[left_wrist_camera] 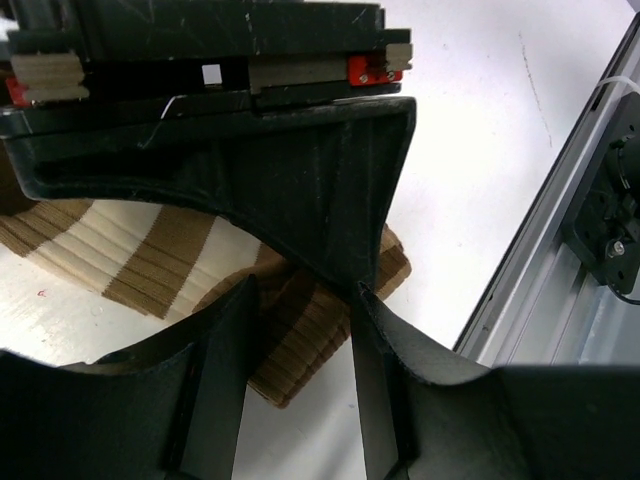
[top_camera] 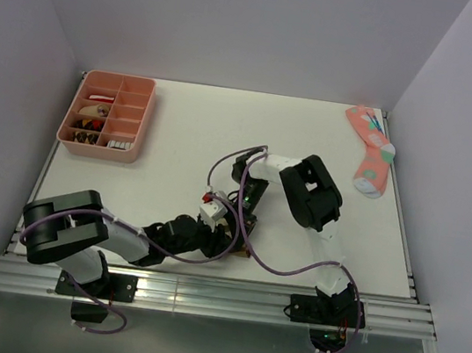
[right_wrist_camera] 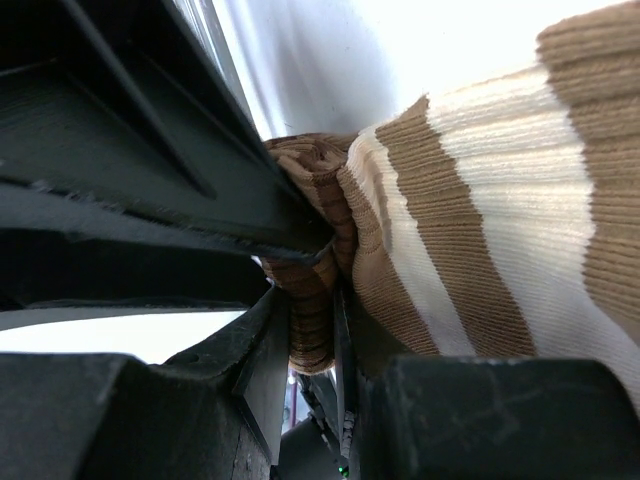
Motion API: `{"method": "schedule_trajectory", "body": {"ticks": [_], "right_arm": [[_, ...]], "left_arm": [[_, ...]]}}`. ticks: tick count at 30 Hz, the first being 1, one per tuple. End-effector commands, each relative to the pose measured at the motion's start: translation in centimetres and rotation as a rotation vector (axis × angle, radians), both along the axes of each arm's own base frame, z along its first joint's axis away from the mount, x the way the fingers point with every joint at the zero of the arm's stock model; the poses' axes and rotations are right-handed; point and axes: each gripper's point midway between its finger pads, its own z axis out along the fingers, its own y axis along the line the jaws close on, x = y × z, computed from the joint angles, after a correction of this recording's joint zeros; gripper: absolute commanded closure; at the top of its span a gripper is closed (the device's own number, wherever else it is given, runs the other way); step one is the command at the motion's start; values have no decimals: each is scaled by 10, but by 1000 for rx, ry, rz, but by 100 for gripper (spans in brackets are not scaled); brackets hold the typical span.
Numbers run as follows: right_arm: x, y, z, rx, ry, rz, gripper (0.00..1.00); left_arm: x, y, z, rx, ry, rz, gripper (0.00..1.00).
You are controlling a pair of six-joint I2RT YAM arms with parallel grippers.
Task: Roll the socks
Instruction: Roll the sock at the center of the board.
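Just beyond the near rail [top_camera: 201, 289] of the table [top_camera: 189, 134], about midway along it, both arms crowd over the brown-and-tan sock [left_wrist_camera: 150, 255]. I see no other task sock in any view.

The right gripper [right_wrist_camera: 312, 310] has its fingers clenched on the sock's solid brown end, which is bunched into a small tight wad. The left gripper [left_wrist_camera: 303, 296] meets it from the other side. Its fingers stand part open at the same brown end, with bare table showing in the gap, and they hold nothing. The striped length lies flat on the table, trailing away from the wad and the rail.

I judge the roll to be barely begun, just the first turn at the brown end. To do this well, I want one gripper to pin the core while the other turns it over onto the flat stripes. I would let go only once the other side has a firm hold, so the wad does not spring open. The roll should travel along the sock, away from the rail, not towards its lip.

Far from the rail sit a pink tray [top_camera: 145, 123] at the left corner and a pink dotted sock [top_camera: 372, 157] at the right. Neither belongs to this step.
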Motion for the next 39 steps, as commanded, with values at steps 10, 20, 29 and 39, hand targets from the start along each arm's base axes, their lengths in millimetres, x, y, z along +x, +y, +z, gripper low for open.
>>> {"method": "schedule_trajectory", "body": {"ticks": [10,20,29,39], "right_arm": [[9,-19,-21,-29,-72,45,78],[22,-14,-25,-38,-138,-12,75],[44,-7,-11,-13,-274,-96,61],[106,-5,46,72,-514,-351,51]], "left_arm": [[-6,-2,-20,19,62,-19,55],[-12,-5,-34,73,108,-53,90],[-14,-3,-48,125,158,-47,100],[-7,15,-58,83,276,18,100]]}}
